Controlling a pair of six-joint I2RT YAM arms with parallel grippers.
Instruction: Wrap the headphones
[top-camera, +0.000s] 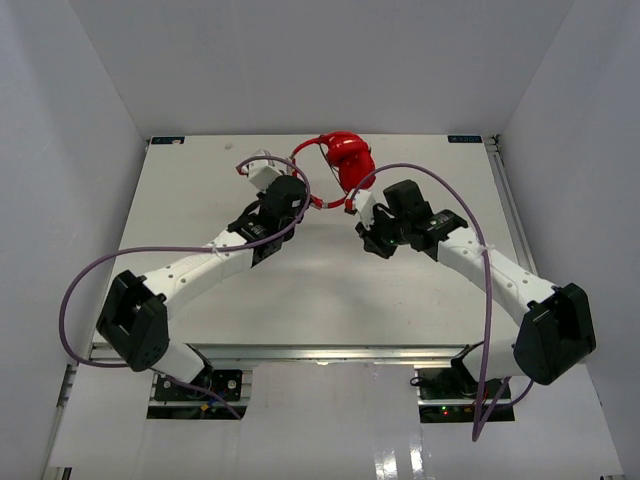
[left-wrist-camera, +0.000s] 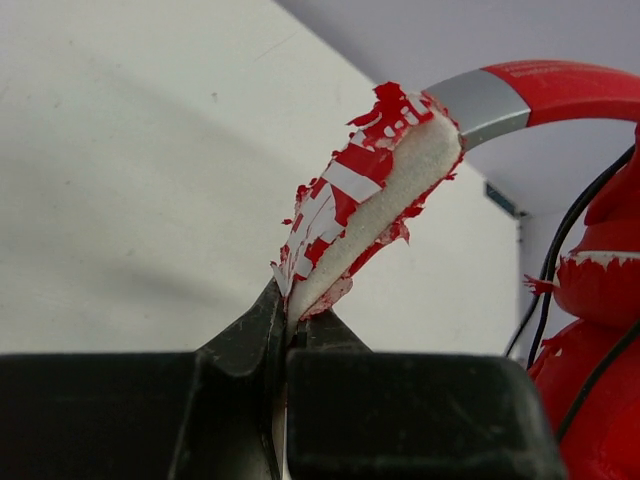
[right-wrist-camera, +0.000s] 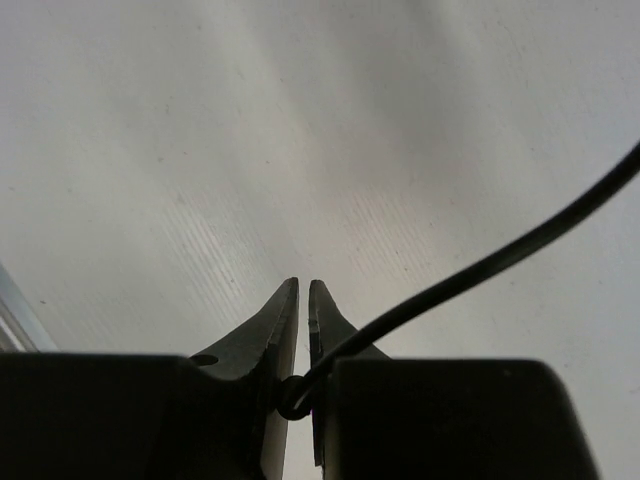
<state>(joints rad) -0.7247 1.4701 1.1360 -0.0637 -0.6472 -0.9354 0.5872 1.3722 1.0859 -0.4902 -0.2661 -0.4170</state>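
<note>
Top view: headphones (top-camera: 342, 155) at table's (top-camera: 200, 210) far centre, between arms. Your left gripper (top-camera: 258, 172) at headband's (top-camera: 300, 150) left end, right gripper (top-camera: 356, 206) just near of them.

Left wrist: jaws clenched on peeling headband pad (left-wrist-camera: 372, 195); band arcs right toward cup (left-wrist-camera: 600, 330).

Right wrist: jaws pinched on cable (right-wrist-camera: 480, 265), running up-right. Judgement: you wind with right, left anchors.

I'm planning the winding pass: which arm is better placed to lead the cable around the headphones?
Right. The right gripper is shut on the thin black cable, free to carry it, while the left gripper is clamped on the worn headband padding of the headphones, steadying them.
</note>
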